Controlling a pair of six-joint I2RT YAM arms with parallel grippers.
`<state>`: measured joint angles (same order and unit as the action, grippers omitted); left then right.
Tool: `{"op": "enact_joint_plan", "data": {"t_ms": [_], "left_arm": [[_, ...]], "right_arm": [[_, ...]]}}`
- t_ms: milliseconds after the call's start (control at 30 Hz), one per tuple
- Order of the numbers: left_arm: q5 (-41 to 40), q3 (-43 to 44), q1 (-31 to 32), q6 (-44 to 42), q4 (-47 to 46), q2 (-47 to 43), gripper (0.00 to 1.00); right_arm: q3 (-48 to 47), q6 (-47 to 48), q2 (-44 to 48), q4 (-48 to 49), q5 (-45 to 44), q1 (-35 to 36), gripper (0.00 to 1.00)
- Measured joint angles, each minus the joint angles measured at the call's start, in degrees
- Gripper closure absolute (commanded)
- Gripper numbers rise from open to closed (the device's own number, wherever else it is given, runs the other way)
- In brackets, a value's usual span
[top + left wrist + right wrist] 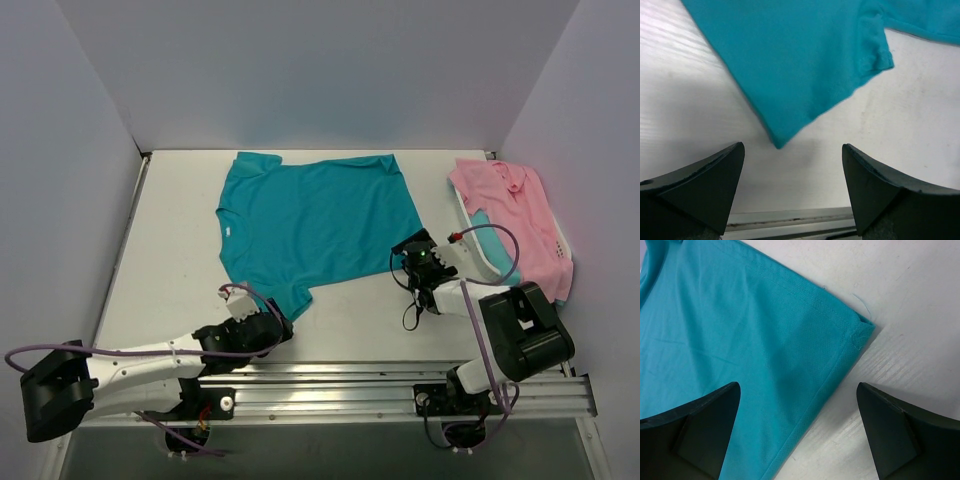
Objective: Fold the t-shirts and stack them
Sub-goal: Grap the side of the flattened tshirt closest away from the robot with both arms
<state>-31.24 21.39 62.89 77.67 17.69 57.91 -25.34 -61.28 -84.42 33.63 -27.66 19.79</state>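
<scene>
A teal t-shirt lies spread flat on the white table, neck to the left. My left gripper is open just short of its near sleeve tip, with fabric filling the upper wrist view. My right gripper is open over the shirt's near right hem corner; its left finger is above cloth, its right finger above bare table. A pink collared shirt lies at the right over another teal one.
A metal rail runs along the near edge with both arm bases. Grey walls close the left, back and right. Bare table shows left of the spread shirt.
</scene>
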Motion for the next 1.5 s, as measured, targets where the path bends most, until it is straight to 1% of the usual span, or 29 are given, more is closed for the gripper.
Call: {"op": "enact_joint_plan", "data": {"t_ms": [100, 200, 333, 367, 433, 467, 533, 567, 667, 700, 733, 867, 1000, 1100, 1200, 1267, 1500], "left_arm": [[-2.95, 0.26, 3.69, 3.89, -2.19, 2.67, 0.11], [-6.12, 1.42, 4.94, 7.61, -4.70, 6.78, 0.12], [-9.40, 1.92, 5.03, 11.04, -8.63, 10.78, 0.21], [-10.23, 2.12, 5.03, 11.82, -9.27, 11.61, 0.30], [-11.13, 2.58, 5.03, 12.72, -9.53, 13.33, 0.41], [-11.52, 2.80, 5.03, 13.07, -9.42, 14.08, 0.53], [-11.67, 2.99, 5.01, 13.51, -8.90, 15.10, 0.62], [-11.91, 2.99, 5.03, 13.66, -8.70, 15.43, 0.74], [-11.78, 2.93, 5.01, 13.81, -7.76, 15.80, 0.86], [-11.76, 2.93, 5.01, 13.84, -7.65, 15.82, 0.96], [-11.85, 2.89, 5.01, 14.08, -7.63, 15.87, 0.98], [-12.79, 2.86, 5.01, 13.92, -7.13, 15.76, 0.98], [-14.64, 2.93, 3.69, 10.51, -3.19, 13.20, 0.98], [-14.32, 2.82, -1.99, 5.18, -4.00, 9.20, 0.98], [-13.20, 1.05, -8.57, 0.46, -7.48, 4.59, 0.98], [-12.79, -0.13, -10.23, -1.64, -8.20, 3.19, 0.98], [-11.28, -1.51, -12.85, -5.53, -8.83, 3.06, 0.98]], "right_arm": [[0.00, 0.00, 0.00, 0.02, 0.13, -0.22, 0.02], [0.00, 0.00, 0.00, 0.04, 0.17, -0.33, 0.02], [0.00, 0.02, 0.00, 0.02, 0.22, -0.33, 0.02], [0.00, 0.00, 0.00, 0.04, 0.22, -0.35, 0.02], [0.00, 0.02, 0.00, 0.02, 0.24, -0.37, 0.02], [0.00, 0.02, 0.00, 0.04, 0.26, -0.39, 0.02], [0.00, 0.02, 0.00, 0.07, 0.31, -0.50, 0.02], [0.00, 0.02, 0.00, 0.09, 0.44, -0.61, 0.02], [0.00, 0.02, 0.00, 0.13, 0.52, -0.74, 0.02], [0.00, 0.02, 0.00, 0.13, 0.52, -0.74, 0.02], [0.00, 0.02, 0.00, 0.13, 0.52, -0.74, 0.02], [0.00, 0.04, 0.04, 0.11, 0.57, -0.74, 0.04], [0.09, -0.02, 0.90, -1.11, 0.83, -0.74, 0.04], [0.81, -0.24, 2.60, -2.91, 1.09, -0.74, 0.04], [1.25, -0.44, 3.78, -4.44, 1.16, -1.01, 0.04], [1.25, -0.59, 3.91, -4.76, 1.11, -1.11, 0.05], [0.90, -1.07, 2.93, -4.22, 0.66, -1.14, 0.10]]}}
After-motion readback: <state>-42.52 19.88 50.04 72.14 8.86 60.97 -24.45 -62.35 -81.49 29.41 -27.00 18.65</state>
